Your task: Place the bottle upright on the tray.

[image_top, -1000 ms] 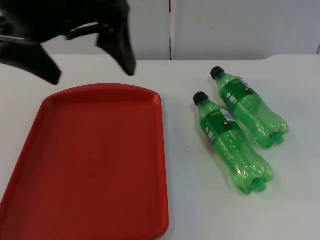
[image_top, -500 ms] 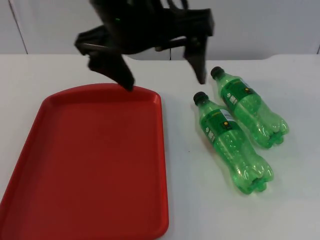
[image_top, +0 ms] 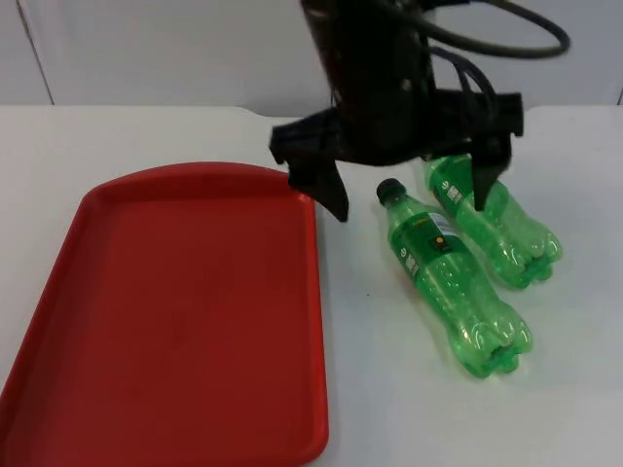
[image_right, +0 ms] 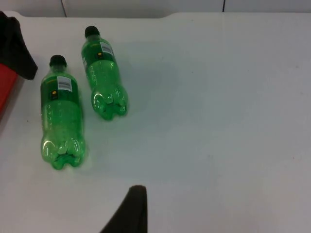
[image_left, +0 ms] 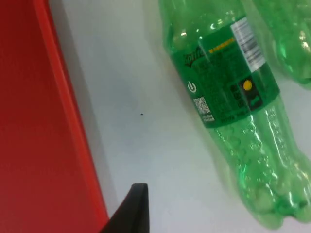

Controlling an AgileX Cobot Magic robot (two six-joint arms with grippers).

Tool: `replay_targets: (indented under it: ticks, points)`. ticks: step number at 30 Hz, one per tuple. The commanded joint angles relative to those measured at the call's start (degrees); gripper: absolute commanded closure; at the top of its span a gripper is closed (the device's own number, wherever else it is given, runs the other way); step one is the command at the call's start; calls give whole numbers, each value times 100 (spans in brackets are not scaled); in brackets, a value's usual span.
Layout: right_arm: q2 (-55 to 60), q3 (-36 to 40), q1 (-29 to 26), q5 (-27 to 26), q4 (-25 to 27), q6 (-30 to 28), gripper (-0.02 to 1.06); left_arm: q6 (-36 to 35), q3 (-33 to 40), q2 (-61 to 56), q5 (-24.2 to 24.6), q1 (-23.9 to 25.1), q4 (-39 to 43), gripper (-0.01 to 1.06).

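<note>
Two green plastic bottles with black caps lie on their sides on the white table, right of the red tray (image_top: 175, 311). The nearer bottle (image_top: 453, 287) lies closest to the tray, and the farther bottle (image_top: 501, 224) lies just behind it. My left gripper (image_top: 407, 193) hangs open above the bottles' neck ends; one of its fingers (image_top: 331, 199) is beside the tray's far right corner and the other is over the farther bottle. In the left wrist view the nearer bottle (image_left: 228, 97) lies beside the tray's edge (image_left: 58, 121). My right gripper (image_right: 131, 208) waits off to the right, facing both bottles (image_right: 60, 116).
The tray holds nothing. Open white table lies in front of and to the right of the bottles (image_right: 218, 121). The grey partition wall (image_top: 146, 49) closes off the back of the table.
My left arm has swept from the far left corner above the tray to the right. It now stands over the bottles' necks. The bottles and tray have not moved.
</note>
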Motion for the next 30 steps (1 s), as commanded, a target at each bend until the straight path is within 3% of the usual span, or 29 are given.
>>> replay_targets:
  ticks: [1,14,24,30]
  points:
    - [-22,8,-49,-31,2,-6,9,-395,-224,179,71,-107,184,0]
    - [-22,8,-49,-31,2,-6,9,-1175,-1395,1070,610,-260,594,0]
    - [-22,8,-49,-31,2,-6,9,-2070,-1511,1323,96,-260,761,0]
    - [-22,8,-49,-31,2,-6,9,-2225,-1544,1487,120,-260,858,0]
